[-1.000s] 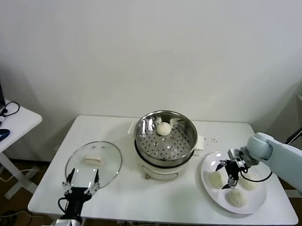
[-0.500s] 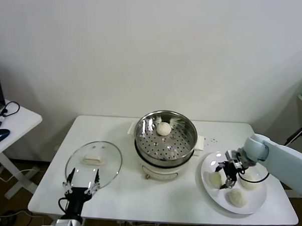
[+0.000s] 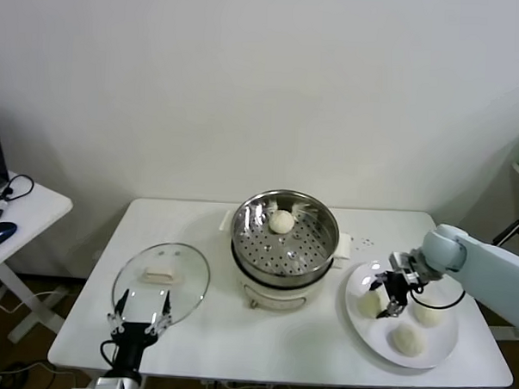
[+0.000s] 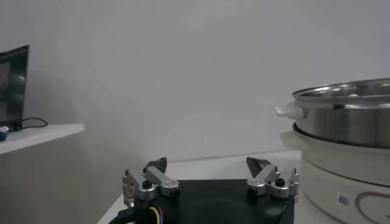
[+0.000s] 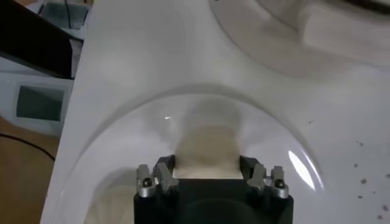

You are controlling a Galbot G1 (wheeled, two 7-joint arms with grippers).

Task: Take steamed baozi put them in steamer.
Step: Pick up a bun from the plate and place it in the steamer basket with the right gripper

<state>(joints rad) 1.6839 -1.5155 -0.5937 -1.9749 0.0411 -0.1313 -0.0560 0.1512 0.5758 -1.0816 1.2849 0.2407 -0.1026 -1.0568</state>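
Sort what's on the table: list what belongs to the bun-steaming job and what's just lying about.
Job:
baozi in the steamer
three baozi on the plate
steamer
white plate
right gripper, around the nearest plate baozi

Lying about:
glass lid
left gripper, idle by the lid

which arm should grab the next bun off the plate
Right. The right gripper is already at a bun on the plate; the left gripper sits open by the glass lid.
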